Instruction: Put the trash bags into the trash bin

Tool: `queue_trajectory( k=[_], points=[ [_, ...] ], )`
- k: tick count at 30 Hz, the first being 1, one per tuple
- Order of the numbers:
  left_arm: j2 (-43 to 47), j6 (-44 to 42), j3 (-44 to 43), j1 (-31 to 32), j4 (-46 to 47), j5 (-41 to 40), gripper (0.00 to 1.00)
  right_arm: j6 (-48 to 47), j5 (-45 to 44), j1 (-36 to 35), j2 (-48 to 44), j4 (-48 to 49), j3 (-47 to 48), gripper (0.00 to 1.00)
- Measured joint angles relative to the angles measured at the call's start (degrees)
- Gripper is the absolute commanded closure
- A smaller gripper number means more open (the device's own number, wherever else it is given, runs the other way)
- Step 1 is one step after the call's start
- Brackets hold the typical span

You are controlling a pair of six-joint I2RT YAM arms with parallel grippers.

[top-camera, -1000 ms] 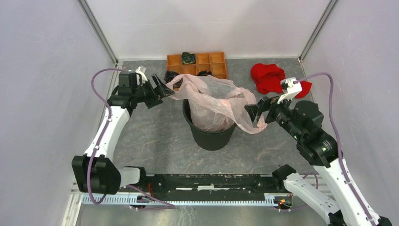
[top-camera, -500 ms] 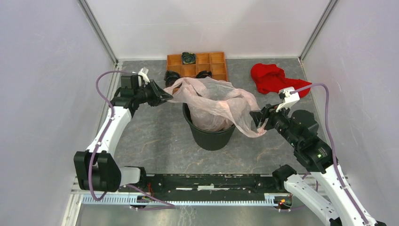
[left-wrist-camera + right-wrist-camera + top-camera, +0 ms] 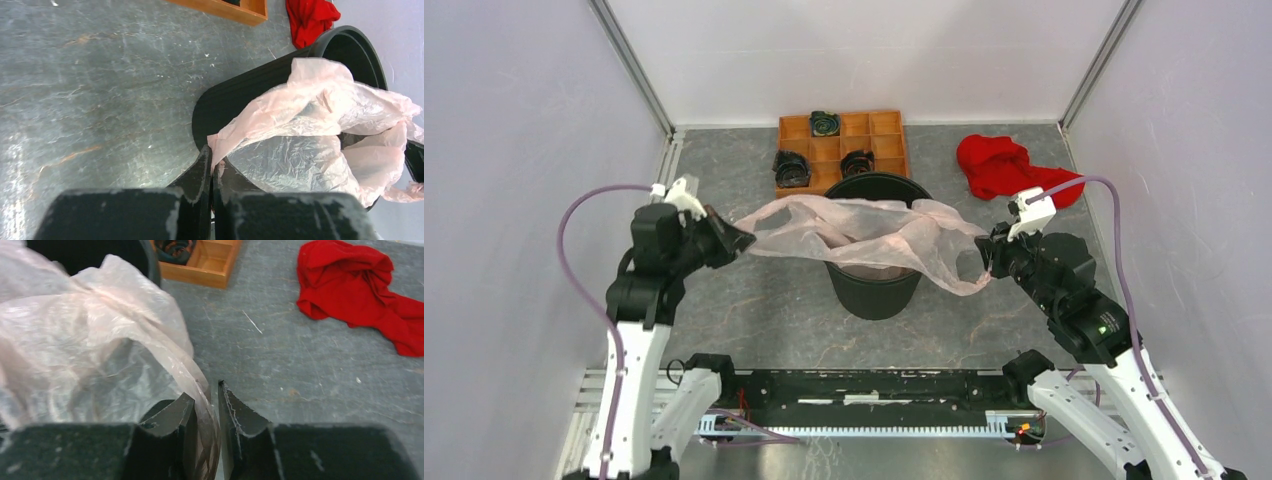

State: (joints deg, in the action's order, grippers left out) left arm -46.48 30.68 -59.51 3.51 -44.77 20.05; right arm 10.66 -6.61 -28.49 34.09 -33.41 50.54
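**Soft, even light; wrist views blurred up close**

Bright, diffuse light falls from above, leaving only a faint shadow round the bin [image 3: 873, 290] on the table [image 3: 754, 300]. The overhead view is sharp. In both wrist views the near fingers [image 3: 199, 177] are out of focus (their edges grainy), and the bag [image 3: 300, 155] shows a pale sheen.

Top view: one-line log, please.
left gripper: shut on translucent pink plastic bag | right gripper: same bag | bag spread over round black plastic bin
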Motion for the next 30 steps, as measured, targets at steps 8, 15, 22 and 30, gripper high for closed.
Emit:
queue_trajectory(
  k=[8, 15, 22, 30],
  points=[
    [11.15, 0.2, 9.35, 0.0, -5.88, -3.08, 0.98, 0.57, -10.34, 0.0, 1.62, -5.62, 0.24, 0.68],
    [12.9, 0.2, 9.68, 0.0, -9.2, -3.52, 0.98, 1.38, -11.63, -0.02, 1.75, -6.8, 0.35, 0.67],
    [15.08, 0.2, 9.57, 0.0, -12.48, -5.07, 0.98, 1.22, -10.99, 0.0, 1.44, -7.63, 0.94, 0.04],
    [14.99, 0.48, 9.01, 0.0, -11.78, -4.24, 0.98, 5.05, -4.35, 0.0, 6.75, -16.55, 17.7, 0.02]
  ],
)
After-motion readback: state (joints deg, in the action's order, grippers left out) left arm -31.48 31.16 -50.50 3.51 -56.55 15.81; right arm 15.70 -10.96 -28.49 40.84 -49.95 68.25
